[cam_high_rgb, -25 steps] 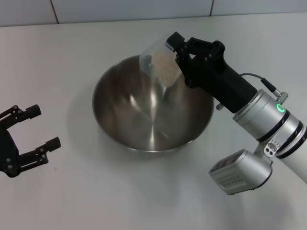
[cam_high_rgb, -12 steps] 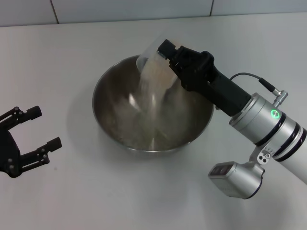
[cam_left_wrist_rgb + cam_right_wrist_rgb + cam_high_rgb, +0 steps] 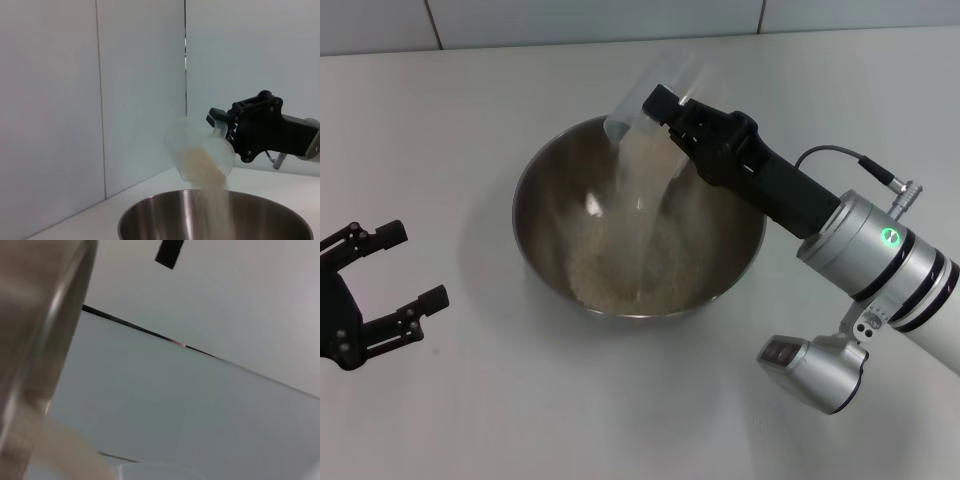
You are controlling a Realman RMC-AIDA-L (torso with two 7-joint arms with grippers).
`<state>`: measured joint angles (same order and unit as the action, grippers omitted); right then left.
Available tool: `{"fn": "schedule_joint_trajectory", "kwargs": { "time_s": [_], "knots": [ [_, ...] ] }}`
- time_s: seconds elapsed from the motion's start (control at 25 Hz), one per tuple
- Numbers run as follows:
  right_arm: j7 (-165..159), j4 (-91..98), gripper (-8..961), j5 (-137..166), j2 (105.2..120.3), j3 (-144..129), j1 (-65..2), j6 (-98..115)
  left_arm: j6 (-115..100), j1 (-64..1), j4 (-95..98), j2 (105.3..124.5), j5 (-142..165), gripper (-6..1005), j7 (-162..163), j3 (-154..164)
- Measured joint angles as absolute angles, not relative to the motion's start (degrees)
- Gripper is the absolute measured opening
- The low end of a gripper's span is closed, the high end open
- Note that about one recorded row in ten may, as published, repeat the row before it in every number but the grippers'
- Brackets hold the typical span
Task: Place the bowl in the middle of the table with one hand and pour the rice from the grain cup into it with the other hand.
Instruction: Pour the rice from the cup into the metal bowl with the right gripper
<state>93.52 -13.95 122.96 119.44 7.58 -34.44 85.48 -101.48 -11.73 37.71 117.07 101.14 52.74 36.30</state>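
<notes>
Head view: right hand (image 3: 655,108) grips tilted grain cup (image 3: 642,100) over bowl (image 3: 638,215) rim; left hand (image 3: 395,270) wide.

**A bare test bench, not a kitchen**

This looks like a robot lab: a plain white matte tabletop (image 3: 470,120) under the black two-finger right pincer (image 3: 660,100), pale tiled wall panels (image 3: 140,100) with dark seams beyond it, and no household furnishings nearby.
</notes>
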Motion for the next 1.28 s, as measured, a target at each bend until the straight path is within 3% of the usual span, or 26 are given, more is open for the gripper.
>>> {"fn": "schedule_joint_trajectory", "kwargs": {
  "time_s": [1.28],
  "knots": [
    [102.52,-11.20,9,126.48,119.61,7.29,-35.25,85.43,-101.38,-12.13,37.76,116.97,101.17,818,53.44,36.30]
  ]
}}
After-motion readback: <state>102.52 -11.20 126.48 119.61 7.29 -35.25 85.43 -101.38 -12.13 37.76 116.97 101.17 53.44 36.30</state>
